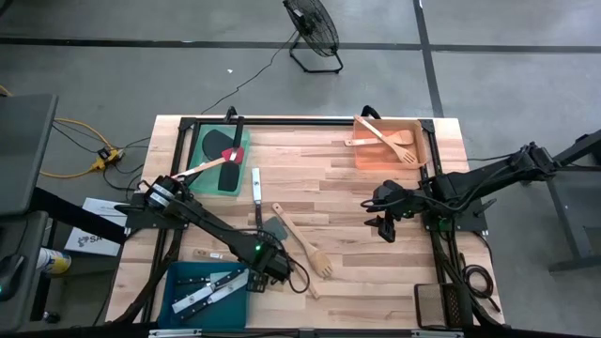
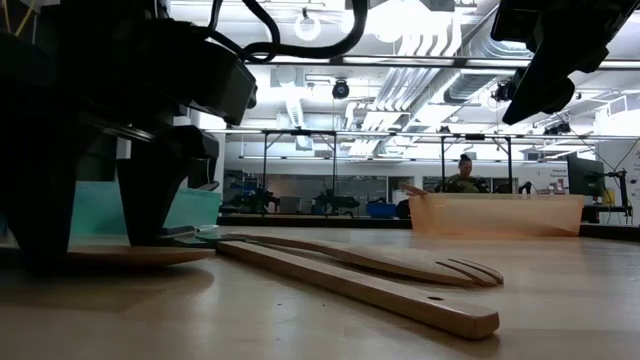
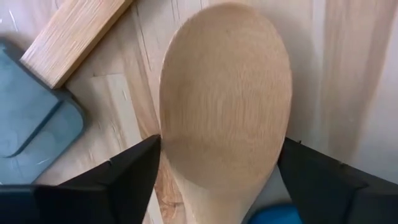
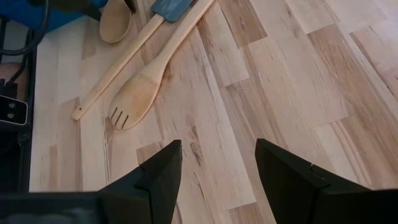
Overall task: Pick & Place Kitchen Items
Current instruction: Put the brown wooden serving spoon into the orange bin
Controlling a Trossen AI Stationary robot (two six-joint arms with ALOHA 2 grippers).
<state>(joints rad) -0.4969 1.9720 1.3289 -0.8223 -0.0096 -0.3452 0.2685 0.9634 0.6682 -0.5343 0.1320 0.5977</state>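
A pale wooden spoon lies flat on the table, its bowl (image 3: 227,106) facing up. My left gripper (image 3: 221,177) points straight down over it, near the table's near-left part (image 1: 269,263). It is open, with one finger on each side of the bowl. In the low view the fingers (image 2: 150,215) reach down almost to the table beside the bowl (image 2: 130,256). My right gripper (image 4: 217,165) hangs open over bare wood at the table's right (image 1: 385,225), holding nothing. My left gripper stands from above with its fingers (image 3: 134,171) close against the two edges of the spoon's bowl (image 3: 171,143). Whether they touch the wood, I cannot tell. The spoon lies flat on the table.
A grey spatula (image 1: 272,226) and a wooden fork (image 1: 310,252) lie just right of the spoon. A steel utensil (image 1: 255,184) lies farther back. The teal tray (image 1: 183,282) holds knives, the green tray (image 1: 208,174) spatulas, and the orange tray (image 1: 366,155) wooden utensils.
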